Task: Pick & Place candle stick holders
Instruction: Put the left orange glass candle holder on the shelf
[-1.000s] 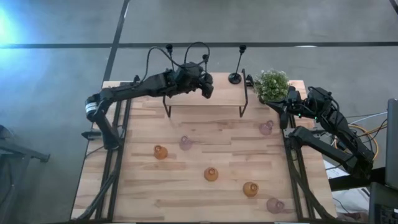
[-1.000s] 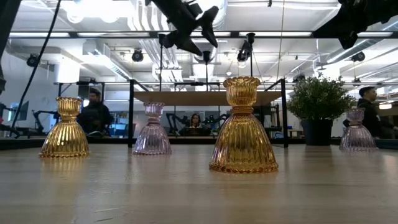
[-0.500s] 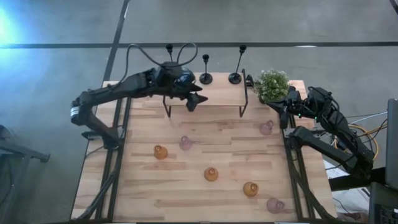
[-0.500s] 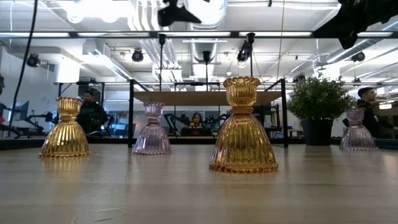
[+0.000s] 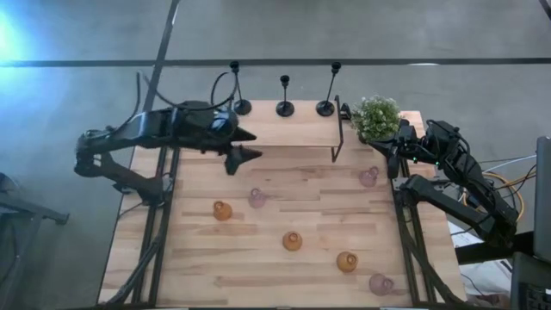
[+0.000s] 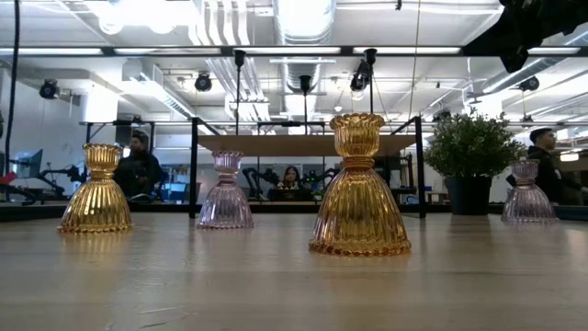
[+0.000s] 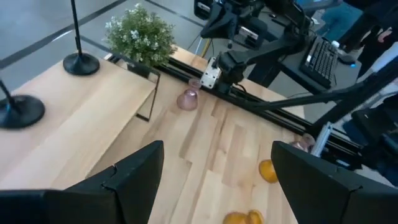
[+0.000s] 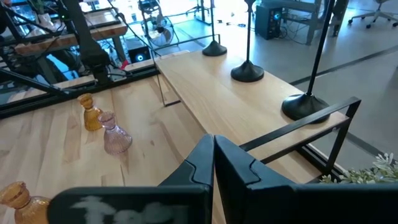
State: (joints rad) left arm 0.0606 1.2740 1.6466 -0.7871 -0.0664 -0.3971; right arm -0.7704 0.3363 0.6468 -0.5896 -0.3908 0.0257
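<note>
- three black metal candle stick holders stand upright in a row along the back of the wooden shelf, well apart from one another; judged from that, the tall ones look already placed.
- six small glass candle stick holders lie scattered on the table in front of the shelf: an amber one beside a pink one, an amber one near the middle, another amber one, a pink one at the front right, and a pink one close to the right edge; none sits on the shelf, so these appear to be what is left.
- the left gripper hangs above the shelf's front left corner, its claw spread wide and holding nothing; the left wrist view shows both fingers far apart over bare wood.
- the right gripper waits at the table's right edge, just by the small green plant and near the pink holder there; its fingers are pressed together with nothing between them.
- a fair reading is that a third of the pieces are set and the squat glass ones have yet to be picked up.
</note>
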